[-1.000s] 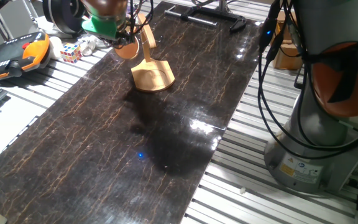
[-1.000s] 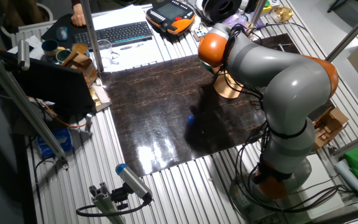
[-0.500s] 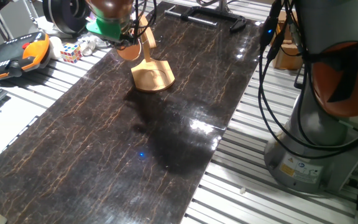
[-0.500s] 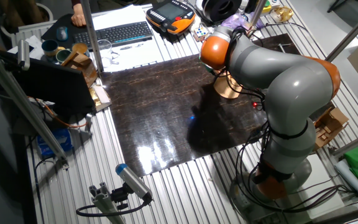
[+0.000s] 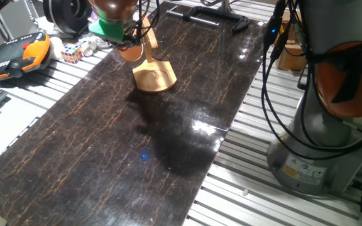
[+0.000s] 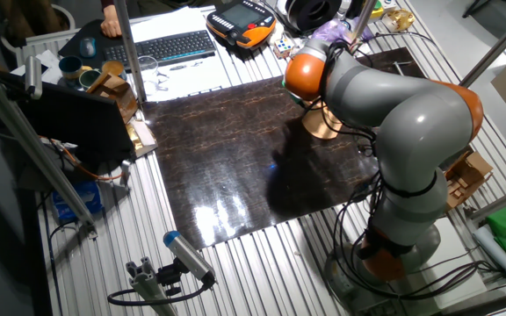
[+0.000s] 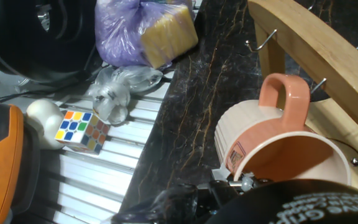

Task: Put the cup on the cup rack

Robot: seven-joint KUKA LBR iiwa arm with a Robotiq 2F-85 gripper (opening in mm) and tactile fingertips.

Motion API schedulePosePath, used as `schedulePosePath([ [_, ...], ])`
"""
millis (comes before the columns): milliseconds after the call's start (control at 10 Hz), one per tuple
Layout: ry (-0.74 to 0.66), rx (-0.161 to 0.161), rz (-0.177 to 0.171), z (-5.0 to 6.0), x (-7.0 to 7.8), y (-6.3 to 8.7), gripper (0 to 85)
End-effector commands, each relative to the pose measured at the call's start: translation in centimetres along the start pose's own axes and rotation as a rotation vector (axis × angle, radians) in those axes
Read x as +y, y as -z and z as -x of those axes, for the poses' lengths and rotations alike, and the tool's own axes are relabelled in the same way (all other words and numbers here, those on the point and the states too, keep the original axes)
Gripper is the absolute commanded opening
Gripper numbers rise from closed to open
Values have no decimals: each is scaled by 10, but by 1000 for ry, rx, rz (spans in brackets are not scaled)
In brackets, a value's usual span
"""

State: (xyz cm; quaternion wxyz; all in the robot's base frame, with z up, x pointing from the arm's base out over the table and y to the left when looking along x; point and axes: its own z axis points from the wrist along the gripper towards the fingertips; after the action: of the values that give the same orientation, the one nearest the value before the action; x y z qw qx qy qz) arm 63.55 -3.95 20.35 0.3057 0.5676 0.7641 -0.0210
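Note:
The cup (image 7: 272, 146) is salmon-pink with a ribbed pale side and a loop handle. It hangs tilted in my gripper (image 5: 126, 45), just left of the cup rack's upright wooden post (image 7: 316, 50). The handle points toward the post's metal hooks (image 7: 319, 87) and touches none that I can see. In one fixed view the cup (image 5: 129, 51) is in the air above the rack's flat tan base (image 5: 154, 78). The gripper is shut on the cup's rim. In the other fixed view the arm hides the cup and only the rack base (image 6: 325, 128) shows.
Left of the dark marble tabletop (image 5: 105, 138), on the slatted bench, lie a Rubik's cube (image 7: 82, 130), a white ball (image 7: 41, 112), crumpled plastic (image 7: 114, 93) and a purple bag with a yellow sponge (image 7: 145, 28). An orange teach pendant (image 5: 14, 56) lies further left.
The gripper with the cup has hardly moved. The rack has not moved.

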Motion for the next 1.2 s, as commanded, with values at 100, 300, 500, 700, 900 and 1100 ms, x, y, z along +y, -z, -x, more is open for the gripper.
schedulePosePath([
  [100, -11, -9, 18, -2, 0, 0, 7],
  [300, -27, -10, 18, -5, 0, 1, 7],
  [500, -28, -8, 16, -4, 0, 1, 7],
  [700, -26, -2, 13, -4, -1, 1, 7],
  [900, -14, 9, 15, -4, -1, 1, 7],
  [1100, -9, 19, 17, -3, -1, 1, 123],
])
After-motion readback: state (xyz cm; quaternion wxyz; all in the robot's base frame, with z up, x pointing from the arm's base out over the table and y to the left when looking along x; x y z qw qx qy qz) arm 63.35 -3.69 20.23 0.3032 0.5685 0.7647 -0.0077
